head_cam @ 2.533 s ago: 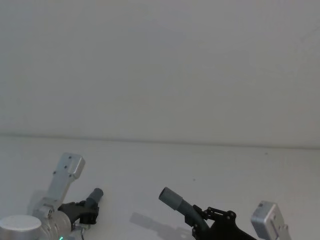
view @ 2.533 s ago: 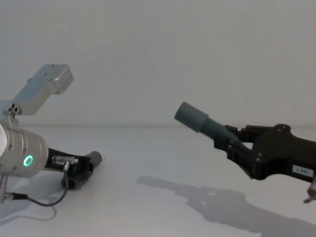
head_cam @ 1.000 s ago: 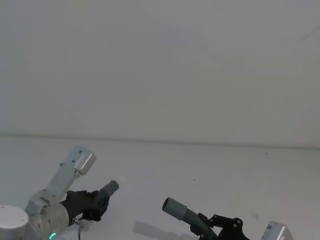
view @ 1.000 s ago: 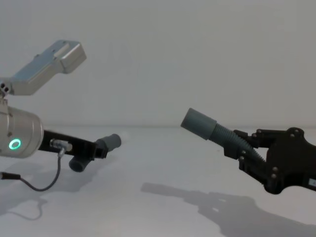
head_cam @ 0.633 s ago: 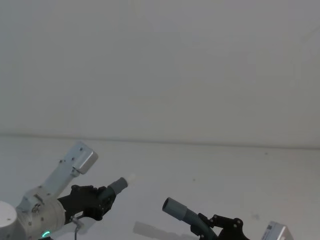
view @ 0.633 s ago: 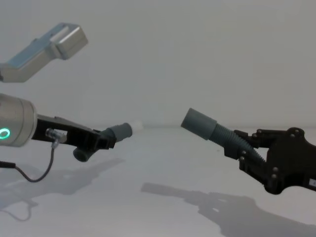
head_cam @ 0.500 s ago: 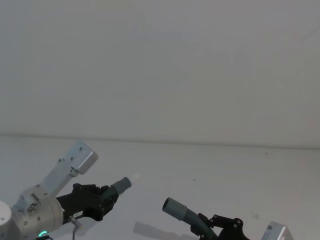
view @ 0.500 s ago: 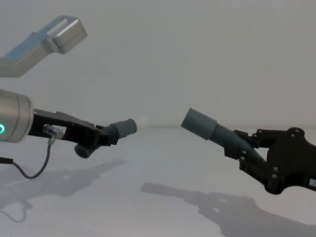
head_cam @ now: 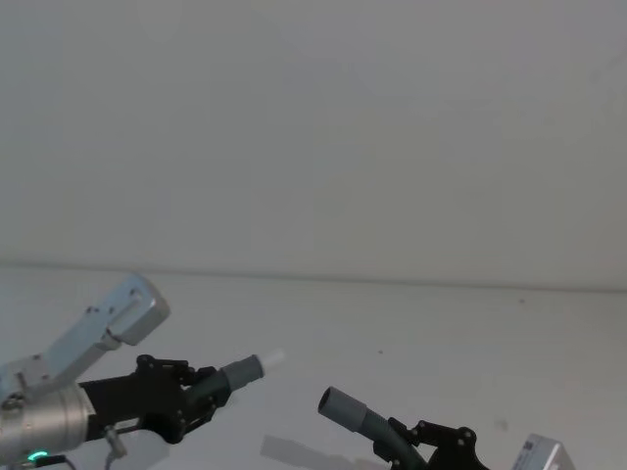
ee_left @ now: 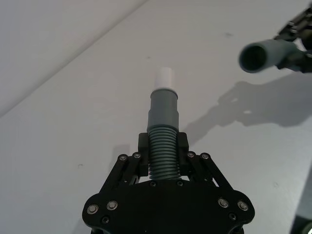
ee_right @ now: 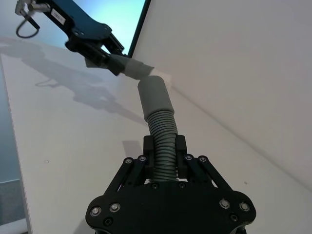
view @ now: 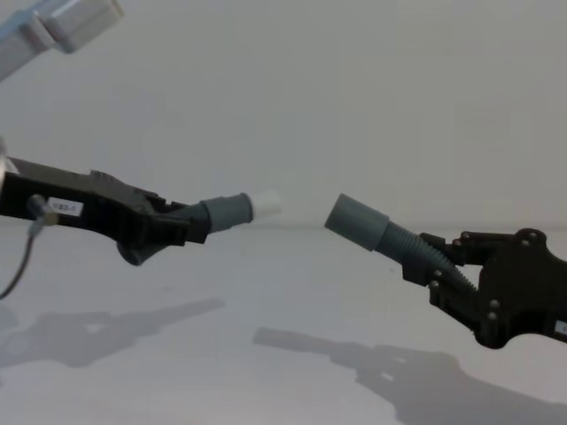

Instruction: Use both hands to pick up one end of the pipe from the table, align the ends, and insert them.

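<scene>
Left black ridged tool (view: 188, 224) pinches the white-tipped dark-grey ribbed hose (view: 226, 213), right tool (view: 425, 254) the hollow-cuffed hose (view: 400, 242); probably bendy, so I'd hold beside the cuffs (view: 357, 221).

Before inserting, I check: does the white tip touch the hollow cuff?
Apart. The chest view shows a clear gap between the white tip and the hollow cuff.

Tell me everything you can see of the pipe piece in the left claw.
The left pipe piece is dark grey, seemingly flexible plastic: a ribbed body, a smooth cuff, then a narrower white tip. The left claw is shut on the ribbed part. The piece hangs above the table, tilted slightly upward, its tip short of the hollow cuff of the right pipe piece, a gap between them.
</scene>
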